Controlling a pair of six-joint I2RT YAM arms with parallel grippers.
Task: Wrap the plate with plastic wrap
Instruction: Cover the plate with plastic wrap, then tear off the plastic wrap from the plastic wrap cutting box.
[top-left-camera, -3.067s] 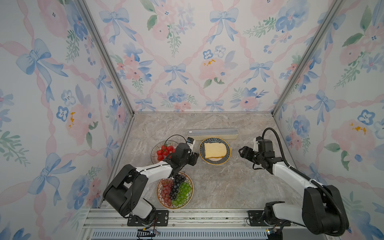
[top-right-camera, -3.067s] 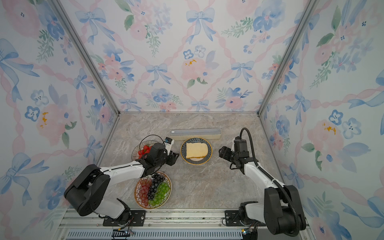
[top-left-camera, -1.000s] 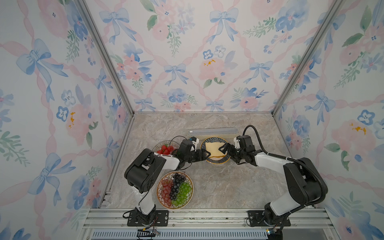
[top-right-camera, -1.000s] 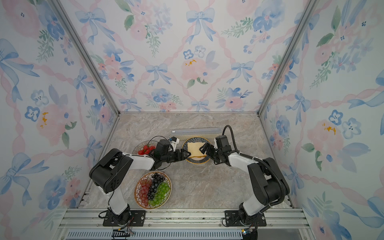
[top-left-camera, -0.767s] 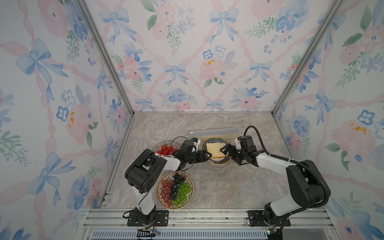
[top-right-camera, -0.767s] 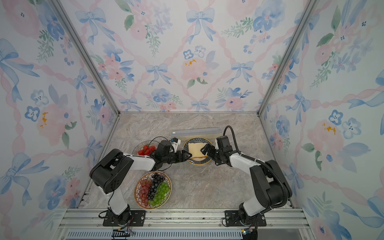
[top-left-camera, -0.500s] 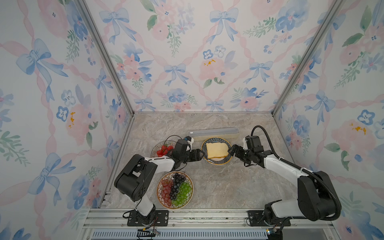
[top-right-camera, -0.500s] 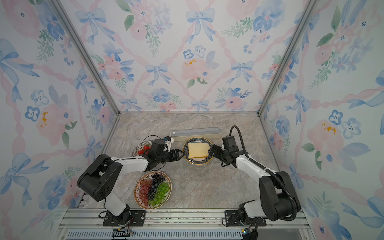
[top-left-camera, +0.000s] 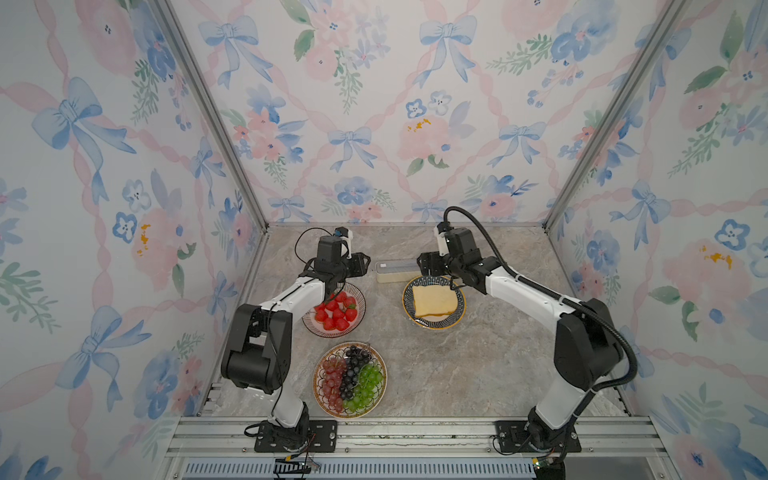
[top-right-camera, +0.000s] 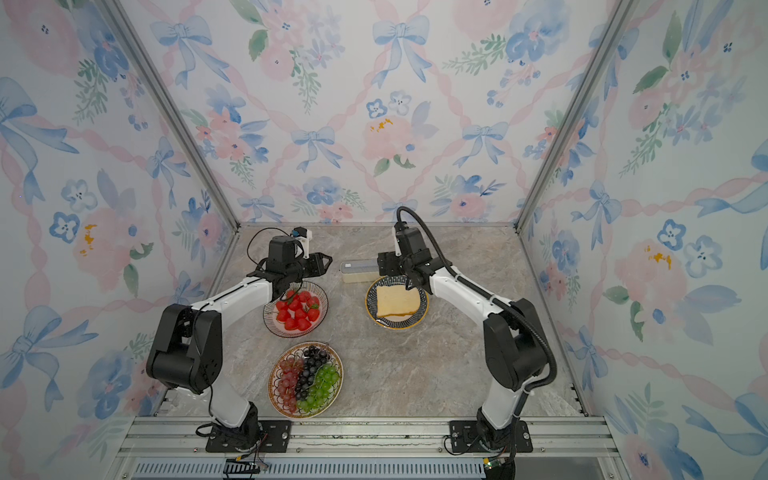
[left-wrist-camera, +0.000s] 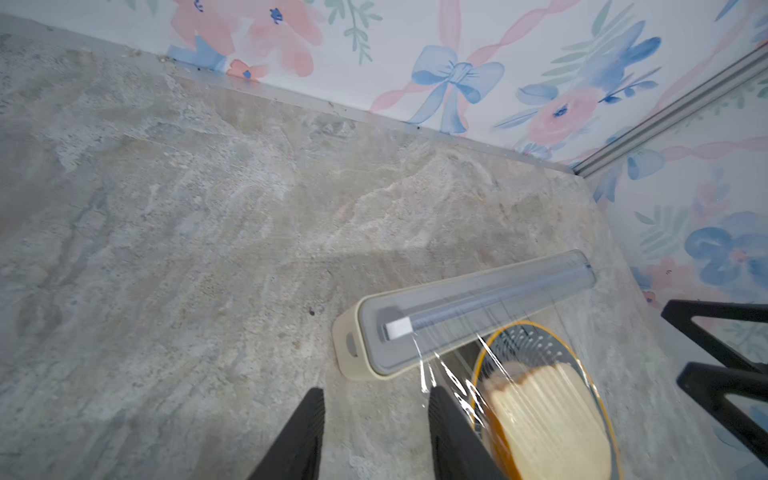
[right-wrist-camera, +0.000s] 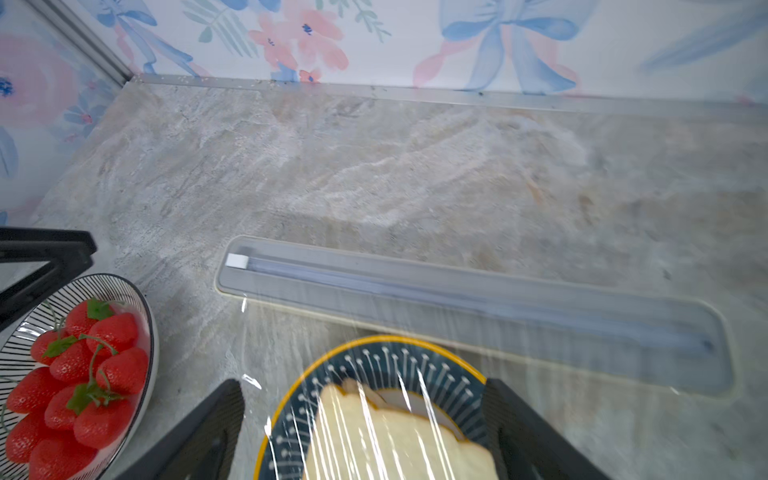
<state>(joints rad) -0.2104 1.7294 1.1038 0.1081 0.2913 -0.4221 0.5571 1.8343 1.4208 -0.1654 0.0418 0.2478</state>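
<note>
The plastic wrap (right-wrist-camera: 374, 419) lies drawn over the plate (top-left-camera: 432, 325) from the box (left-wrist-camera: 457, 316) set crosswise toward the back edge of the tabletop (top-left-camera: 436, 374), its slider (left-wrist-camera: 397, 329) at the left end, ahead of the left gripper (left-wrist-camera: 374, 390), parted and empty, and farther from the wide-open right gripper (right-wrist-camera: 363, 382) above the plate's far rim.

top views: high above the front rail (top-left-camera: 374, 432), facing down toward the back wall (top-left-camera: 374, 124), far, whole table (top-left-camera: 436, 374) | left wrist: close behind its jaws, box (left-wrist-camera: 469, 307) just ahead | right wrist: close behind its jaws, plate (right-wrist-camera: 374, 357) seen between them, box beyond | shared by all four: box, plate
</note>
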